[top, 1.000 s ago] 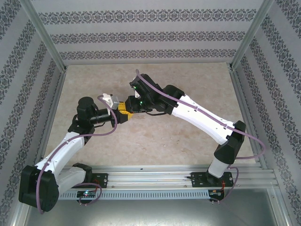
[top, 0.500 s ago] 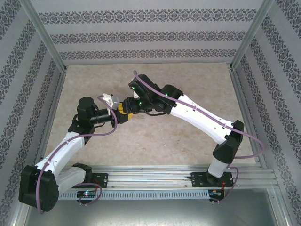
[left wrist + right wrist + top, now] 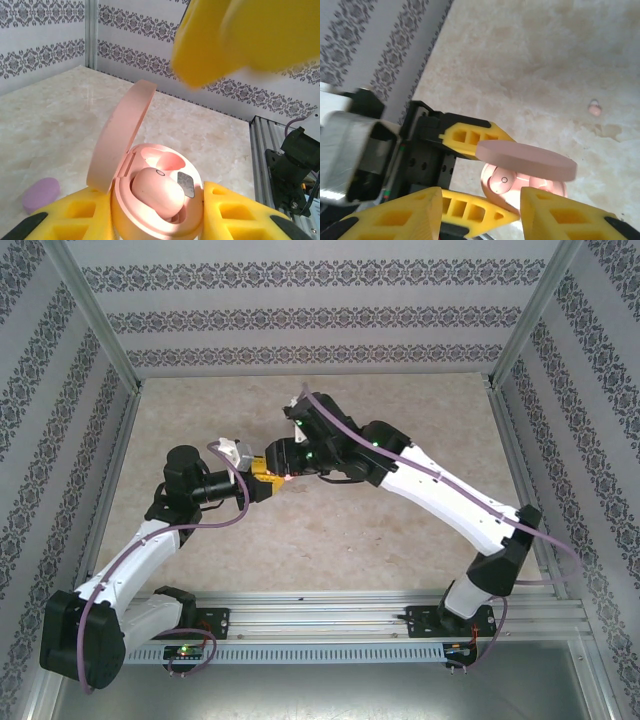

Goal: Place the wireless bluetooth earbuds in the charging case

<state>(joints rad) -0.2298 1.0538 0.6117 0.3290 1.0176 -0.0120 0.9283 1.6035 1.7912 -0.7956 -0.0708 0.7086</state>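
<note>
My left gripper (image 3: 157,216) is shut on the pink charging case (image 3: 196,221), holding it above the table with its lid (image 3: 120,135) swung open. One pale pink earbud (image 3: 157,192) sits in the case's near slot, and the far slot (image 3: 169,161) is empty. The right gripper (image 3: 480,212) hovers just above the case, open, with nothing between its yellow fingers (image 3: 420,210). From the right wrist the seated earbud (image 3: 501,183) shows under the lid (image 3: 525,159). A second pale pink earbud (image 3: 594,107) lies loose on the table. In the top view both grippers meet mid-table (image 3: 268,474).
A purple oval case (image 3: 40,194) lies shut on the marble table to the left of the held case. Patterned walls and aluminium posts (image 3: 95,325) enclose the table. The rail (image 3: 350,615) with the arm bases runs along the near edge.
The right gripper has opened and drawn back slightly from the case, leaving the pink earbud in its slot. The right arm's elbow shifted right. The left arm has not moved.
</note>
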